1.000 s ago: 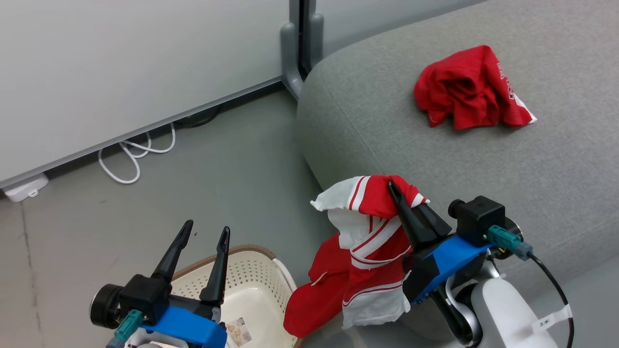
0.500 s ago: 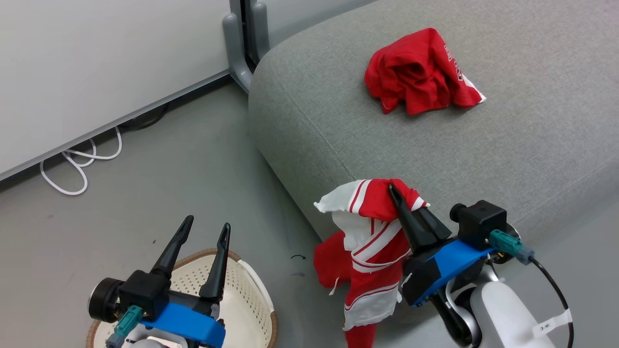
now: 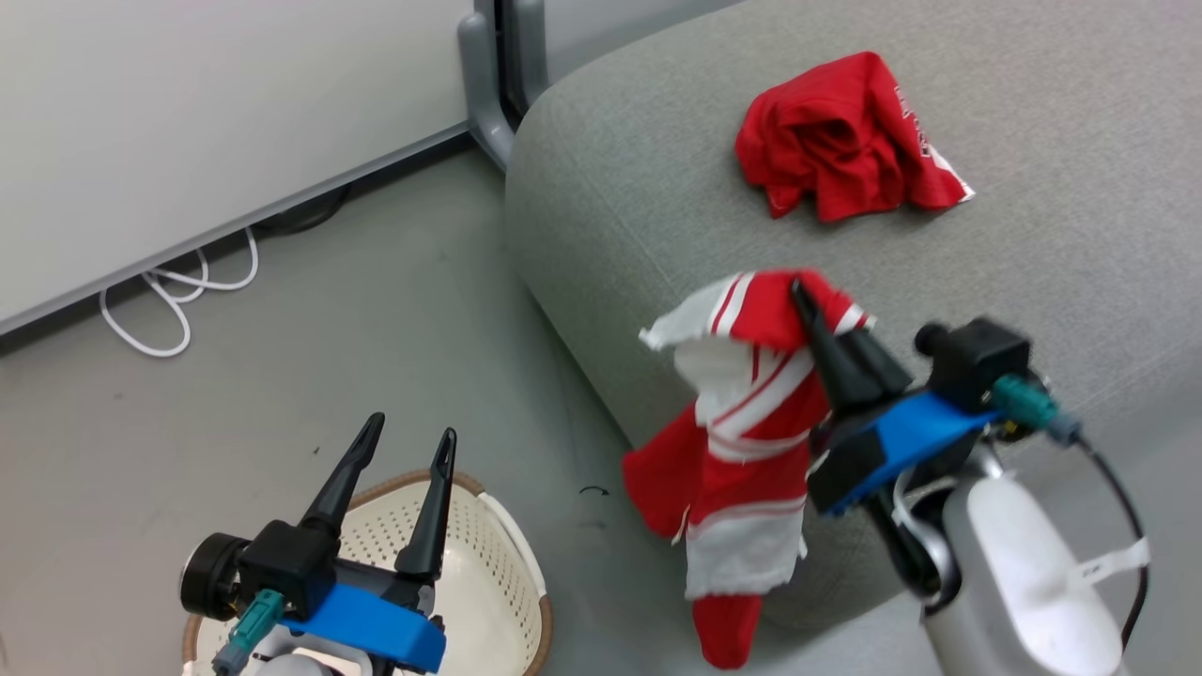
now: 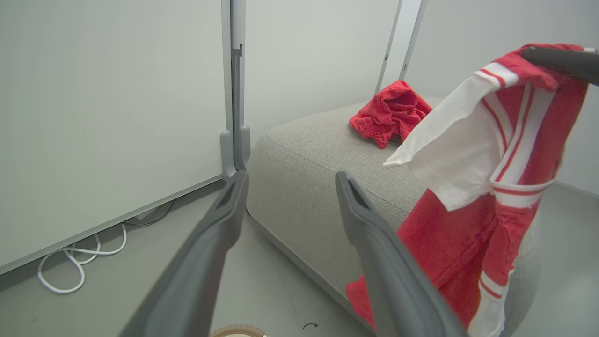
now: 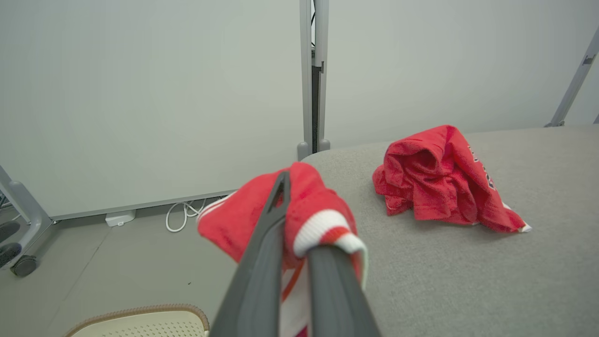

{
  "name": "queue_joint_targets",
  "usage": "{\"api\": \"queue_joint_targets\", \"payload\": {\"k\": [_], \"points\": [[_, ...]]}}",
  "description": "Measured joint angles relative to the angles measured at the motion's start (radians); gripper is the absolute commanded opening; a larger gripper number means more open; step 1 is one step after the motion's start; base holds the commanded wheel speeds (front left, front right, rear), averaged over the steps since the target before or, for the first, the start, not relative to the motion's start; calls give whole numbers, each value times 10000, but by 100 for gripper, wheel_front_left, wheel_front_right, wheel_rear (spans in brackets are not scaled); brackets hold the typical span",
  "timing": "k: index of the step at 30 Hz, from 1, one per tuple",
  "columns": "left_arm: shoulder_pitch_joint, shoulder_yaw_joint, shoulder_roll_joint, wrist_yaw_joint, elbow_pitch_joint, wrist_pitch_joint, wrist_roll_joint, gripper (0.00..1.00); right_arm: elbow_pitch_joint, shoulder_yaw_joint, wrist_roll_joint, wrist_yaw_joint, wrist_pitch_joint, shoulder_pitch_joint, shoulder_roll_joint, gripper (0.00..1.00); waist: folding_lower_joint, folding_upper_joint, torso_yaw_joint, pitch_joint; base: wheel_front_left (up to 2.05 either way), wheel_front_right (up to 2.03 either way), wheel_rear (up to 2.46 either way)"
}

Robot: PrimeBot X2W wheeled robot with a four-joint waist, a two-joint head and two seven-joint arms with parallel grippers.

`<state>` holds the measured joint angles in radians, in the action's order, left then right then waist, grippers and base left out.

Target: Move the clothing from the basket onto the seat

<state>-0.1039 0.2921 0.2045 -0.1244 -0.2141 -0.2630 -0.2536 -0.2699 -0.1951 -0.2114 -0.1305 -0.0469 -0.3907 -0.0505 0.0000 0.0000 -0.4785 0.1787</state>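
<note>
Clothing (image 3: pixel 751 422) with red and white stripes hangs in the middle of my head view, in front of the edge of the grey seat (image 3: pixel 1052 282). My right gripper (image 3: pixel 806 299) pinches its top, both fingers pressed together on the cloth. A bunched red top (image 3: pixel 836 141) lies on the seat at the upper right. My left gripper (image 3: pixel 411 427) is spread wide and holds nothing, at the lower left, with the basket (image 3: pixel 493 573) behind it.
</note>
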Motion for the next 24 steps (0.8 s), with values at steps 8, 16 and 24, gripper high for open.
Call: {"api": "queue_joint_targets", "payload": {"k": [8,16,24], "points": [[-338,0,67,-13,196,0,163,100,259,1072,-209,0,571,-2063,-138,0,0,1,334,585,0,0,0],[-988,205,405,-15,520,0,307,100,756,2671,-1064,0,1586,-4556,-1544,0,1,0,764,1599,0,0,0],[-1600,299,763,-15,999,0,351,100,1118,4644,-1371,0,1975,-6901,-3227,0,1,0,1196,2931,0,0,0]]}}
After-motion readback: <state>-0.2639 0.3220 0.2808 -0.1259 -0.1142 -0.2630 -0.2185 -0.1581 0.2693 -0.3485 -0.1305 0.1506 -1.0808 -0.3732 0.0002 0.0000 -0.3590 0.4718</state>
